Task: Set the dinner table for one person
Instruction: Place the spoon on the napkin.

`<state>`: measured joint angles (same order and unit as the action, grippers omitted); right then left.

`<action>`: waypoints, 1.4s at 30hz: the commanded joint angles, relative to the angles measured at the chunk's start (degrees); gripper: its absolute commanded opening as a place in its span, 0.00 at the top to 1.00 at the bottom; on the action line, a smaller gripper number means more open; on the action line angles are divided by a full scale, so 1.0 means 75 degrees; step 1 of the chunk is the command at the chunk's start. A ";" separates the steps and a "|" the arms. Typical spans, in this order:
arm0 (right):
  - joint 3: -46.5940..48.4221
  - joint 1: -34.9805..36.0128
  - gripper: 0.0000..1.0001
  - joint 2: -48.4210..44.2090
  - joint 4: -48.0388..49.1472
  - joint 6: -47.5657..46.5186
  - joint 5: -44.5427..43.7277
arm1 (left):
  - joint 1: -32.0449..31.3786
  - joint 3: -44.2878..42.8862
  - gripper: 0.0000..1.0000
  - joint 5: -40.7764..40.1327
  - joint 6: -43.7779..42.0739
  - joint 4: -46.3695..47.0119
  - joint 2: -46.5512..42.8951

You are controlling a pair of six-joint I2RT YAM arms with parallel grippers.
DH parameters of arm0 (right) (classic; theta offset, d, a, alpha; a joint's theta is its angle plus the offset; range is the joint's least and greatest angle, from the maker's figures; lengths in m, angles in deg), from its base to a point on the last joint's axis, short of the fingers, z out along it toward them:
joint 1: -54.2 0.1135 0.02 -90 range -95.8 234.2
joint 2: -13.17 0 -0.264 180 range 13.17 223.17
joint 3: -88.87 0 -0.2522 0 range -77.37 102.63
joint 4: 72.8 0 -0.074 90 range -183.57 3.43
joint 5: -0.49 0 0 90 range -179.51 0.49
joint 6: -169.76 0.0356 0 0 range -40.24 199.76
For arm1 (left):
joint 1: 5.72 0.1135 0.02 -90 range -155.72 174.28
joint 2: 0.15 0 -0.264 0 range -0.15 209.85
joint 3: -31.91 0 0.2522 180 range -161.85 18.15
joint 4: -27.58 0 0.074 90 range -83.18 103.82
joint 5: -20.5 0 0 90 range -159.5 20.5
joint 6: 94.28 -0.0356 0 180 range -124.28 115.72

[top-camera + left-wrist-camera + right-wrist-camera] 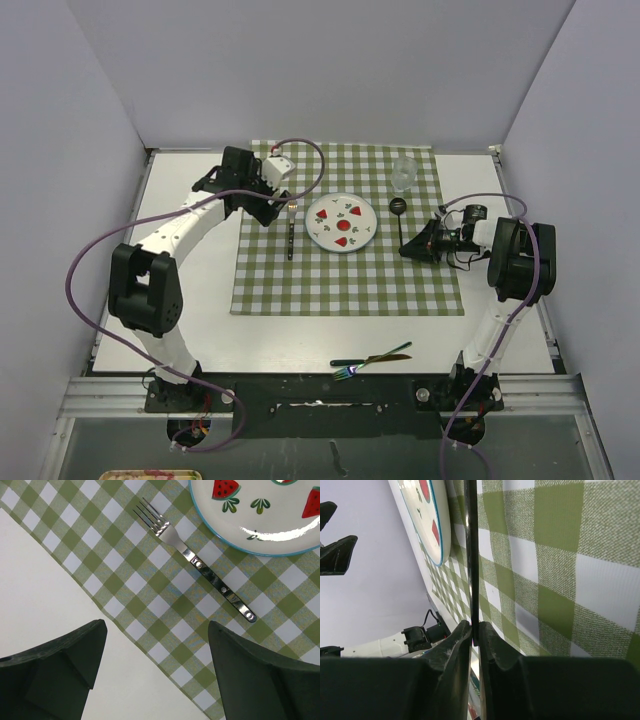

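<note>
At the near edge of the white, metal-railed surface [200, 330], which filled the space between the grey walls, both arms were bolted side by side. Just beyond their bases, on bare white, lay an iridescent fork [365, 364], with a thin dark utensil [360, 360] crossing it; its kind could not be told.

Farther in, a green-and-white checked cloth [345, 280] covered the middle of the surface. The right arm [515, 260] reached leftward over the cloth's right edge. The right jaws stood narrow, pinched on the near end of a dark spoon [400, 225]. The wrist view showed that thin handle [471, 555] running straight out from between them, low over the checks. The spoon pointed away, its bowl at the far end, to the right of the plate and apart from it.

A round white plate [341, 222] with a blue rim and painted watermelon slices sat on the cloth's far half. Left of it, close but not touching, a steel fork [291, 232] lay on the cloth, tines away from the bases.

The left arm [180, 235] curved in from the left. The left jaws hung wide apart with nothing between them, above the cloth's left edge and just left of the steel fork [200, 565].

Farthest, a clear glass [402, 174] stood upright near the cloth's far right corner.
</note>
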<state>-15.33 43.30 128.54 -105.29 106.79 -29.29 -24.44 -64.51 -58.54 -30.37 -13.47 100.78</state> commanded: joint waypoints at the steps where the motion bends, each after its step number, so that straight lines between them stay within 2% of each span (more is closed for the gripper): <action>1: 0.0201 -0.0057 0.89 -0.0157 -0.0048 -0.0019 0.0301 | -0.0049 -0.0446 0.18 0.0085 -0.0071 0.0042 0.0113; 21: 0.0212 -0.0186 0.91 -0.0183 -0.0047 0.0068 0.0501 | -0.0176 -0.0698 0.18 -0.0019 -0.0189 -0.0091 0.0225; 27: 0.0235 -0.0185 0.86 -0.0131 -0.0059 0.0096 0.0547 | -0.0176 -0.0709 0.18 -0.0010 -0.0218 -0.0111 0.0253; 42: 0.0270 -0.0216 0.83 -0.0143 -0.0235 0.0051 0.0543 | -0.0258 -0.0852 0.17 -0.0025 -0.0314 -0.0222 0.0338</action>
<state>-15.33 42.17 128.54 -106.20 107.27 -27.69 -25.91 -67.28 -58.80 -32.01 -15.20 102.11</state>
